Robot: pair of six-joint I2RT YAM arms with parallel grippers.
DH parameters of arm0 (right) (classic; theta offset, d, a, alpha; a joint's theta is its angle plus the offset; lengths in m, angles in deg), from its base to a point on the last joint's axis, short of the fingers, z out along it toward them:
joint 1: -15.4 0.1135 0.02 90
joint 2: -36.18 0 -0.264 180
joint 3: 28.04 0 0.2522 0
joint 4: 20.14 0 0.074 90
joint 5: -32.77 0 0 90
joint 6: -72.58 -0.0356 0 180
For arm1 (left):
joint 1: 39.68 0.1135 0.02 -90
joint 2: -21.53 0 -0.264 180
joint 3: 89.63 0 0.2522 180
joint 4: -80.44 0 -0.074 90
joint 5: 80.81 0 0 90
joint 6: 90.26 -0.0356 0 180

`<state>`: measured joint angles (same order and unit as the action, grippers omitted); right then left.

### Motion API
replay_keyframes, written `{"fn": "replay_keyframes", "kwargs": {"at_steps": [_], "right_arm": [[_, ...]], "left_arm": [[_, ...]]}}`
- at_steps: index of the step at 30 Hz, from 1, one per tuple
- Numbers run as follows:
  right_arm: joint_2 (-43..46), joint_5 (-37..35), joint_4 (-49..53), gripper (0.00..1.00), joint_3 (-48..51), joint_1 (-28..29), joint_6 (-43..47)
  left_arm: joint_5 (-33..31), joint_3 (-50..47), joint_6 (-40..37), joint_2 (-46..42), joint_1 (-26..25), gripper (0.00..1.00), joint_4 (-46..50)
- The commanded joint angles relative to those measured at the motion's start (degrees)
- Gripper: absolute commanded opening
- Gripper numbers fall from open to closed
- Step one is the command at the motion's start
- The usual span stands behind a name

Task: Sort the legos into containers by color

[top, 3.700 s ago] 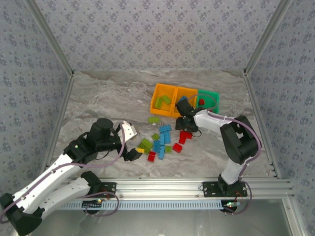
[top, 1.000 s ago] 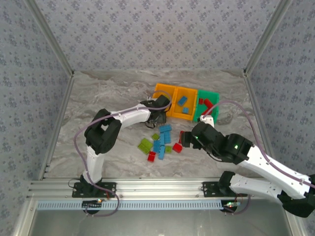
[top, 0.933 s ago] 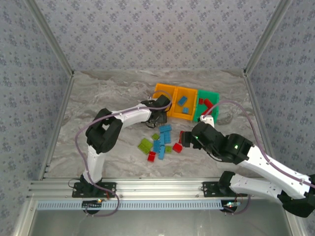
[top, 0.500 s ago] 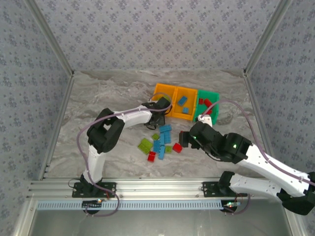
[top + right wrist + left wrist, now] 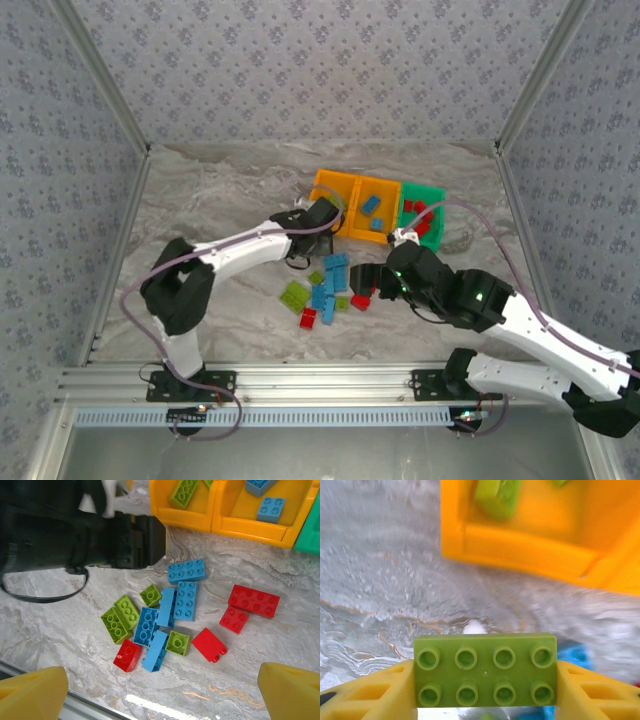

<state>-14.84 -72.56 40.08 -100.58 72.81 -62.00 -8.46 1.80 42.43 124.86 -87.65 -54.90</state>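
Left wrist view is showing the left gripper (image 5: 485,692) pinching a lime green eight-stud plastic brick (image 5: 485,667) by its short ends, jaws part-closed on it, just short of the orange rectangular plastic bin (image 5: 520,550) that is already holding green pieces. If travelling low, the brick is likely risking a knock on the bin's near wall and twisting free. The right gripper (image 5: 162,695) is hanging wide open and empty above the loose red, blue and green bricks (image 5: 172,612) on the marble-patterned table (image 5: 60,630).

Marbled table (image 5: 60,620) bears three bins (image 5: 250,530) (a row) and scattered legos (image 5: 185,600).
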Motion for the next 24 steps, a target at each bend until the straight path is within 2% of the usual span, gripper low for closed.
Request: {"fn": "replay_keyframes", "kwargs": {"at_steps": [1,5,8,14,19,22,24], "right_arm": [[1.3,-0.2,0.9,1.00,-2.0,-0.6,0.1],[1.8,-0.2,1.5,1.00,-1.3,-0.6,-1.0],[2.2,0.1,2.5,1.00,-0.9,-0.6,-1.7],[4.4,-0.5,4.6,1.00,0.3,-0.5,-3.5],[6.3,-1.2,4.9,1.00,2.0,-0.5,-4.8],[6.3,-1.6,5.3,1.00,2.5,-0.5,-5.0],[6.1,-1.9,5.2,1.00,3.0,-0.5,-5.0]], "left_arm": [[-3.4,5.9,-3.6,-1.8,0.0,0.59,0.7],[-6.6,14.9,-8.8,5.2,1.1,0.59,2.1],[-4.6,22.8,-11.1,12.1,2.9,0.59,3.3],[-3.7,36.4,-15.1,21.1,4.5,0.72,5.7],[-2.2,41.9,-17.1,22.1,4.6,0.87,7.2],[-1.5,41.1,-17.5,19.2,4.4,0.82,7.6],[-1.3,36.7,-17.6,14.4,3.8,0.81,6.4]]}}
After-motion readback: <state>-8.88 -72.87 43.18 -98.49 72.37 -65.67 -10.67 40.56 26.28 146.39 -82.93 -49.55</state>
